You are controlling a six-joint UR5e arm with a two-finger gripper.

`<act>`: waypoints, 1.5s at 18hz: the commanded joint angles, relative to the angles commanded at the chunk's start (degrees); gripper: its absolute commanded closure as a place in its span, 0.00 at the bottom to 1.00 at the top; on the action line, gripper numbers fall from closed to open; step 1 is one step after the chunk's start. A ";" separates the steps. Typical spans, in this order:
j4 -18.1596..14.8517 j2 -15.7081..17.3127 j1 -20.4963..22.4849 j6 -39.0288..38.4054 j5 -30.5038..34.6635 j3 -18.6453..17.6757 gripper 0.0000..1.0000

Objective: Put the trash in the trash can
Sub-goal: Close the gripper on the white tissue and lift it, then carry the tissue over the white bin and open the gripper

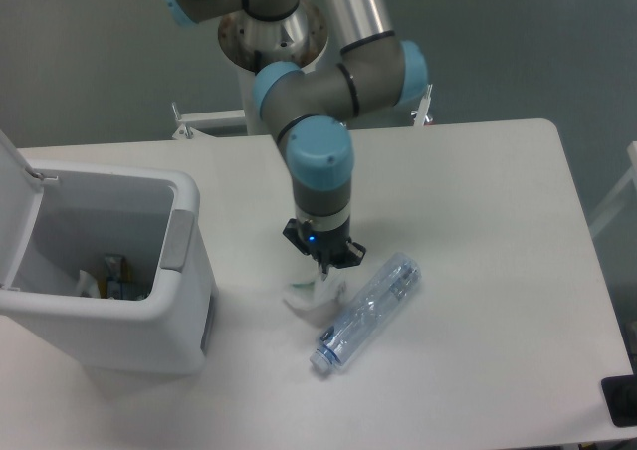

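Note:
The crumpled white wad (317, 298) lies on the white table just left of the clear crushed bottle (366, 311), which lies slanted with its cap toward the front. My gripper (324, 268) points straight down onto the top of the wad; its fingers look drawn together on it, though the wrist hides the tips. The trash can (184, 261) stands at the left with its lid (18, 181) open, and some rubbish shows inside.
The arm's base column (271, 32) rises behind the table's far edge. A dark object (621, 400) sits at the table's front right corner.

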 joint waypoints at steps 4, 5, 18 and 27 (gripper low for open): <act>-6.16 1.93 3.78 -2.37 -13.46 4.74 1.00; -6.60 2.46 4.31 -3.42 -16.01 5.80 1.00; -6.08 8.87 3.88 -20.92 -33.86 16.01 1.00; -5.91 13.28 -3.41 -22.60 -36.25 11.18 0.99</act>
